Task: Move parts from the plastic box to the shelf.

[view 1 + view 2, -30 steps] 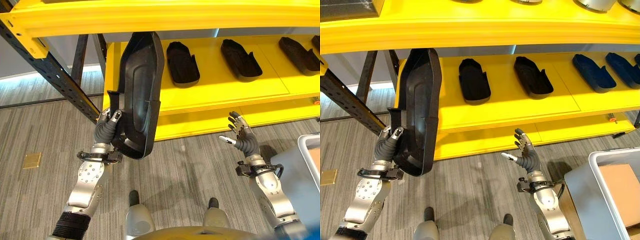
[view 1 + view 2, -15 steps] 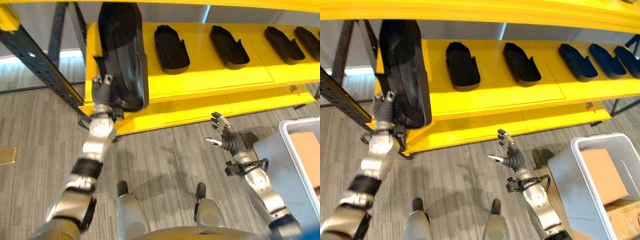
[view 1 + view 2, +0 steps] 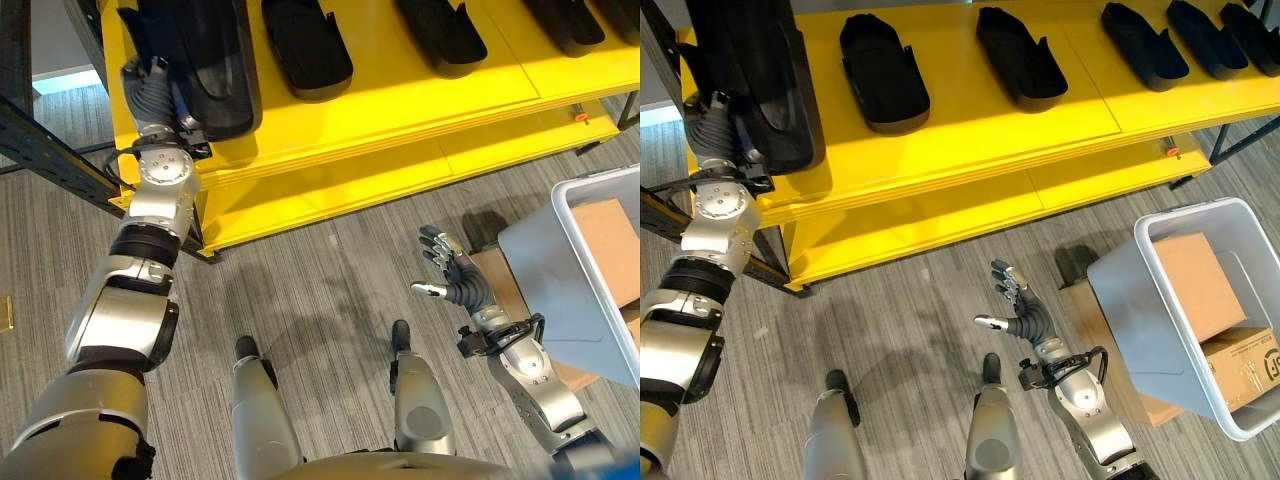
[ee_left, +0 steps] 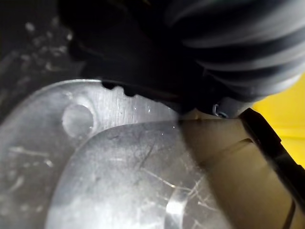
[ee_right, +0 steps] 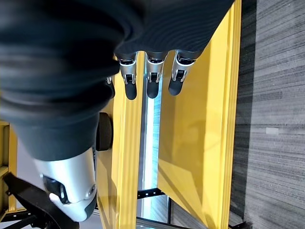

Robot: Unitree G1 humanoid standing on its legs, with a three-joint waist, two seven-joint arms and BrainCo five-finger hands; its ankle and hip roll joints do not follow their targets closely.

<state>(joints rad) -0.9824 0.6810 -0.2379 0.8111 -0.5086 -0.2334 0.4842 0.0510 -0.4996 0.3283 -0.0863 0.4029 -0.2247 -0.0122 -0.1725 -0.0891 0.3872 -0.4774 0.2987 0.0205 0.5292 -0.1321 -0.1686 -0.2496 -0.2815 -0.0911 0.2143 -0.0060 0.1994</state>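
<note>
My left hand (image 3: pixel 150 92) is stretched out to the left end of the yellow shelf (image 3: pixel 400 100). Its fingers are curled on the near edge of a large black moulded part (image 3: pixel 205 55), which is held just above the shelf board. The same part (image 3: pixel 755 70) rises above the left hand (image 3: pixel 715 128) in the right eye view. Low on the right, my right hand (image 3: pixel 452 282) hangs open over the floor with nothing in it. The grey plastic box (image 3: pixel 1135 300) stands to its right with a brown carton (image 3: pixel 1195 285) inside.
Several more black parts (image 3: pixel 883 75) (image 3: pixel 1020 58) (image 3: pixel 1143 45) lie in a row along the shelf to the right of the held one. A dark steel rack post (image 3: pixel 40 140) slants by the shelf's left end. Another carton (image 3: pixel 1250 355) shows at the box's lower side.
The camera has dipped and shifted. My left arm has reached forward and carried the black part from in front of the rack over the shelf's left end. The right hand stays open.
</note>
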